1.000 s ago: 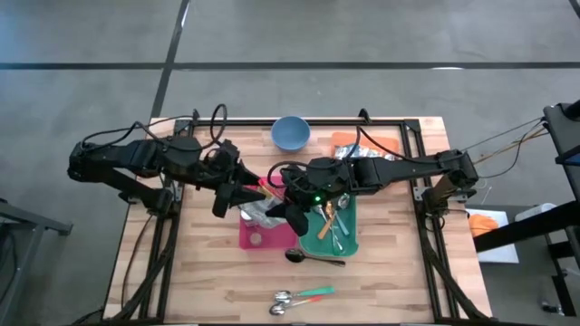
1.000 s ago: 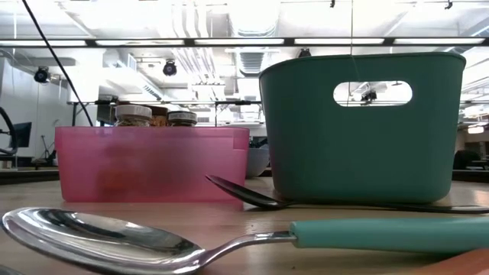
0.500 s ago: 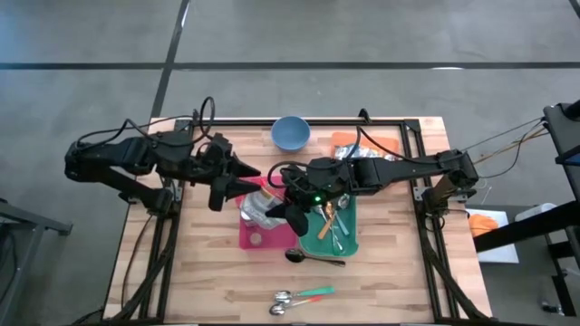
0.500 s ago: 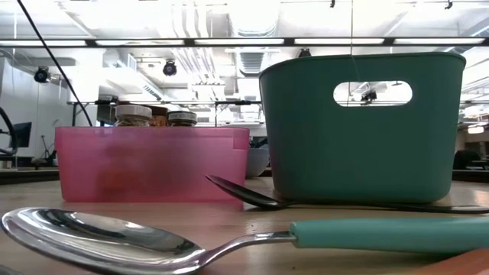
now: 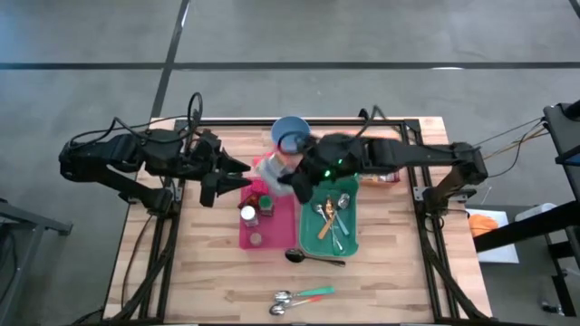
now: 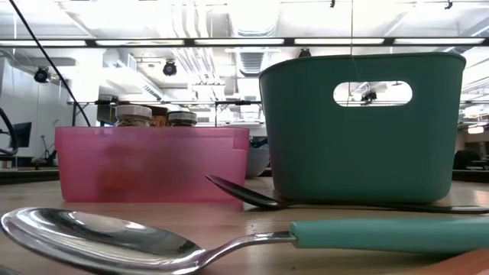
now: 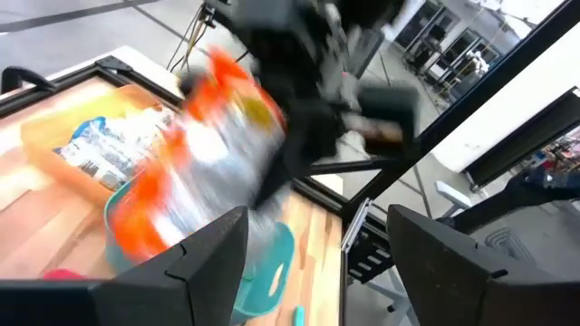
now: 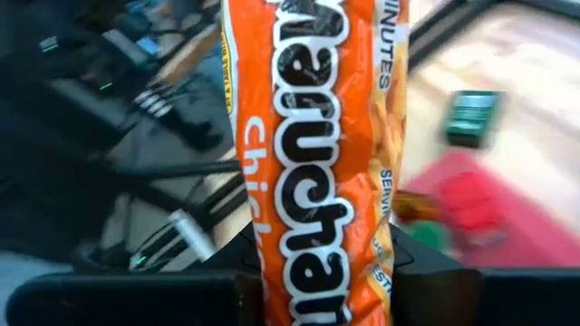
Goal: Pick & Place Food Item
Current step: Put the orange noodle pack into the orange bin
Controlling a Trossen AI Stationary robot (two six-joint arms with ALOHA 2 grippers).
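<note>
Your right jaws are clenched on the orange noodle packet [image 8: 317,154]; right gripper [image 5: 288,177] holds it off the tabletop [image 5: 399,263], above the far end of the pink bin [image 5: 256,231] and just in front of the blue bowl [image 5: 290,132]. In the high view the packet is motion-blurred, in the right wrist view it fills the frame lengthwise. Left jaws are spread and holding nothing; left gripper [image 5: 234,178] sits just to the left of the pink bin, fingers [image 7: 195,263] pointing toward the packet. Containers: the pink bin has spice jars [image 5: 248,214] with light lids, their tops poke above its rim in the low view. The teal bin [image 5: 349,237] right beside it holds loose cutlery [image 5: 330,217], a wooden-handled piece among it. The orange tray [image 5: 390,145] at the far right of the tabletop holds a pale packet, partly covered by the right arm. A dark spoon [image 5: 313,259] lies against the teal bin's near edge. Two spoons [image 5: 299,297] with teal and orange handles lie near the front edge, well apart from the bins.
</note>
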